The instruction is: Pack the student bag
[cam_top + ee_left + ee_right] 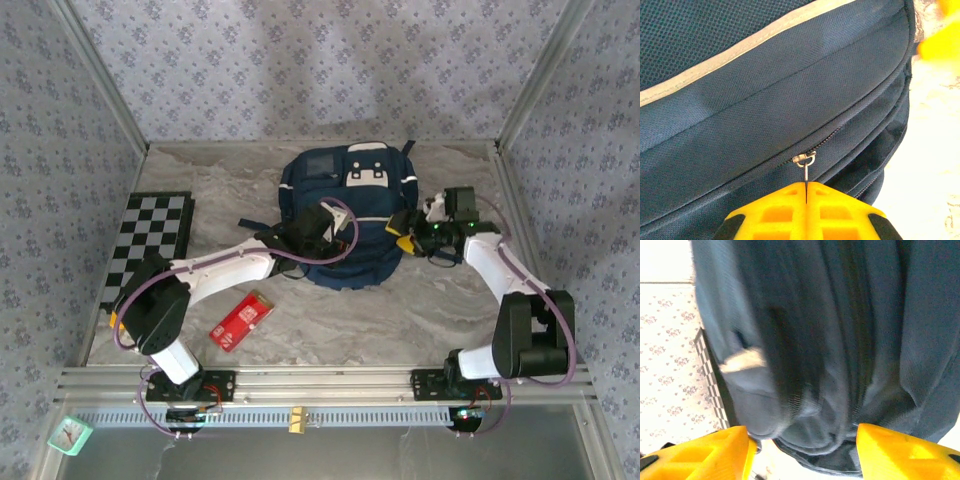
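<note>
The student bag (352, 215), a navy backpack with white trim, lies flat at the middle back of the table. My left gripper (330, 222) rests over its front; in the left wrist view this gripper (805, 192) is shut on the thin metal zipper pull (805, 172), which hangs from the slider (804, 160) of a closed zip. My right gripper (400, 232) is at the bag's right side. In the right wrist view its fingers (720, 452) stand wide apart, with blurred navy fabric of the bag (830, 355) just beyond them and nothing gripped.
A red flat packet (241, 319) lies on the table near the front left, beside the left arm. A black-and-white checkerboard (150, 245) lies at the left edge. Metal frame posts and patterned walls close in the table.
</note>
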